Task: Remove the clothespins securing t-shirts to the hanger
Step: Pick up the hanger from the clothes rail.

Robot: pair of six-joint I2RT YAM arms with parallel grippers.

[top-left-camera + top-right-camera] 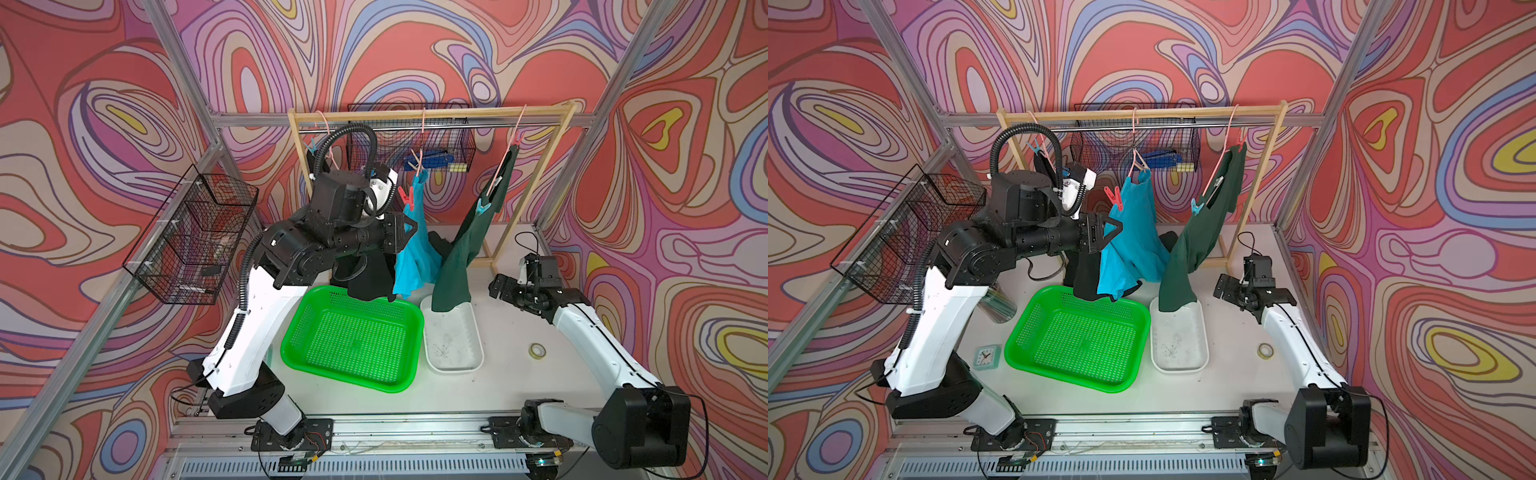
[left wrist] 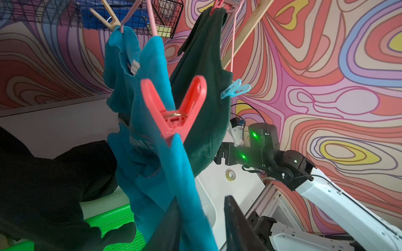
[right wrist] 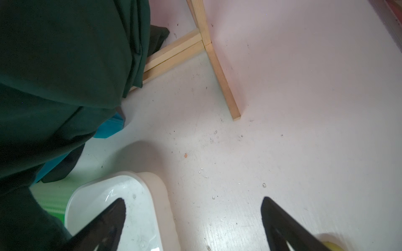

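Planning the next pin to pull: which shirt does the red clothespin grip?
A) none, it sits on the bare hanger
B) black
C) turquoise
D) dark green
C: in the left wrist view the red clothespin is clamped onto a fold of the turquoise shirt.

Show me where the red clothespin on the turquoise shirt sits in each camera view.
Top view: red clothespin near centre, upper half.
Top view: red clothespin left of centre.
Left wrist: red clothespin large, mid-frame.
Right wrist: not in it.
Shared landmark: the turquoise t-shirt it grips.
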